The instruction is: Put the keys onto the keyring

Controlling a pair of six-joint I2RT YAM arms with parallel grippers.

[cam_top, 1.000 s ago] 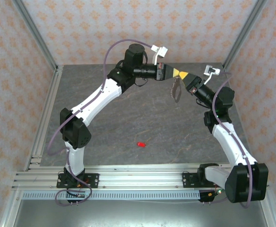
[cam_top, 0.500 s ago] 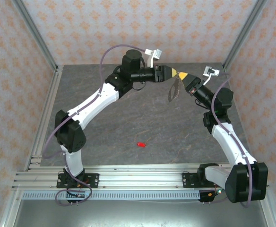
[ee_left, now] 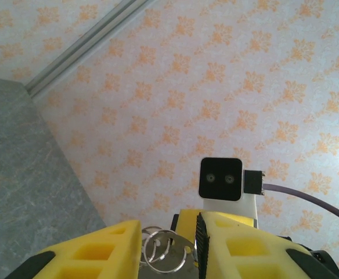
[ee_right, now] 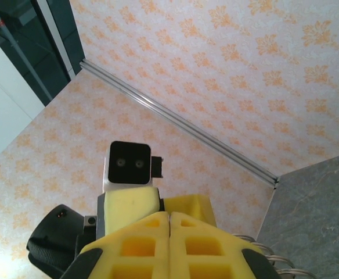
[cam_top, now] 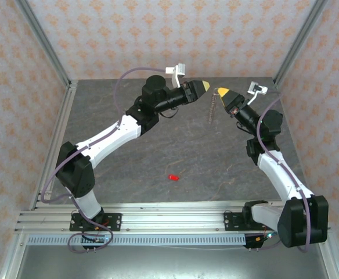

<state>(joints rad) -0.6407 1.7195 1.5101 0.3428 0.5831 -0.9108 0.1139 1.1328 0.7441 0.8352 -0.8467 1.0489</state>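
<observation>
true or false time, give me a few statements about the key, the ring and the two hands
1. The red key lies on the table. True.
2. The right hand is wide open. False: its fingers are pressed together.
3. The keyring lies flat on the table. False: it hangs in the air from the right hand's tip.
4. The left hand has a gap between its fingers. True.
5. The red key is already on the keyring. False: it sits far from the keyring, nearer the arm bases.
</observation>
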